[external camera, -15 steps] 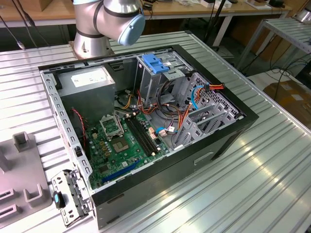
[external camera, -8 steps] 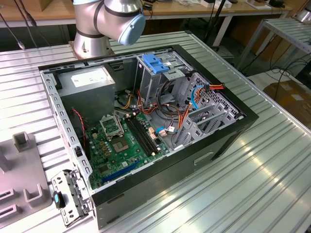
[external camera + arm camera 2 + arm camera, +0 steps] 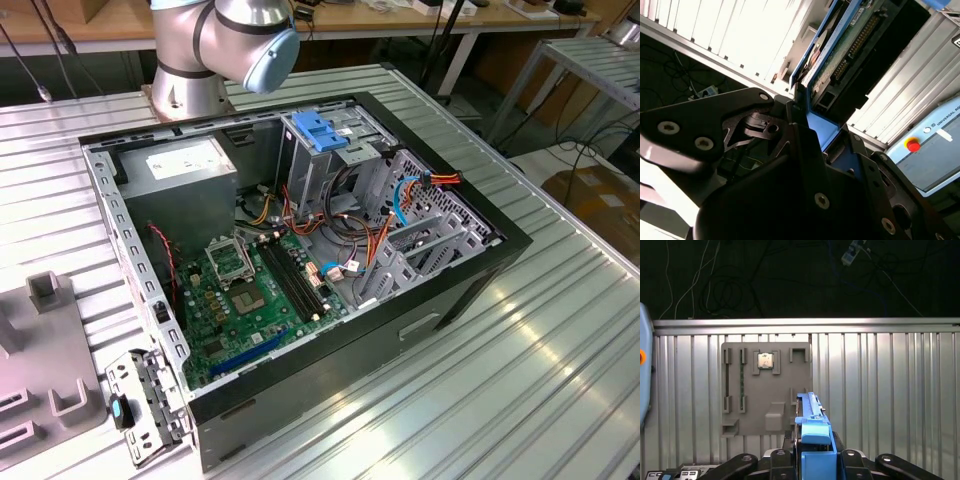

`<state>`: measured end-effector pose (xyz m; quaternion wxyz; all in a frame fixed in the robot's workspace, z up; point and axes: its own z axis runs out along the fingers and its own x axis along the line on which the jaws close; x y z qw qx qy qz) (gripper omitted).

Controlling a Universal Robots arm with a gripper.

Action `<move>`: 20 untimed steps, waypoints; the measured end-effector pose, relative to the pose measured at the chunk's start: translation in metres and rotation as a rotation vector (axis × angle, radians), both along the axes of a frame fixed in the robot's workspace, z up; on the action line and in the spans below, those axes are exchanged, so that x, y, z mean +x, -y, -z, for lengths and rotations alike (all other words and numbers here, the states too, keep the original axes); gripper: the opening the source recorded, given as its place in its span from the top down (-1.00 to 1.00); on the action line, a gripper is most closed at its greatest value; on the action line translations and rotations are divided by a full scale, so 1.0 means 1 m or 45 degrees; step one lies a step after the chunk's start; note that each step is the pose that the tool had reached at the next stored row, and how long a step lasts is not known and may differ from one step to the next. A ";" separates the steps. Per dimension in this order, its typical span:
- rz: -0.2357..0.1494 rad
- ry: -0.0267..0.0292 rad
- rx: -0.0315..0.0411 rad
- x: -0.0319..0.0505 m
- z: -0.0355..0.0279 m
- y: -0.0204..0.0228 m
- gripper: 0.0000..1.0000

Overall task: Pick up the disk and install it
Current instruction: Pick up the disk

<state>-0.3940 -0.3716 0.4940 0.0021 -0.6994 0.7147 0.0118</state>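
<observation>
Holding the disk (image 3: pixel 812 412) on edge above the table (image 3: pixel 890 390), near the grey fixture plate (image 3: pixel 765 390), with the gripper (image 3: pixel 816 452) jaws partly open on its blue rails. Risking a slip or twist in that narrow pinch on plastic, and a snag on the loose cables (image 3: pixel 375 245) or the drive cage (image 3: pixel 320 170) in the exterior view's upper middle. Showing a white label on the power supply (image 3: pixel 185 185) at upper left there, its print too small to read.
</observation>
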 end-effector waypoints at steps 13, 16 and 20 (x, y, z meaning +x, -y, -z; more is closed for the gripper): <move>0.000 -0.0008 0.0003 0.0001 -0.0034 0.0000 0.26; 0.000 -0.0007 0.0002 0.0032 -0.0033 0.0008 0.26; 0.000 -0.0011 0.0002 0.0097 -0.0034 0.0035 0.26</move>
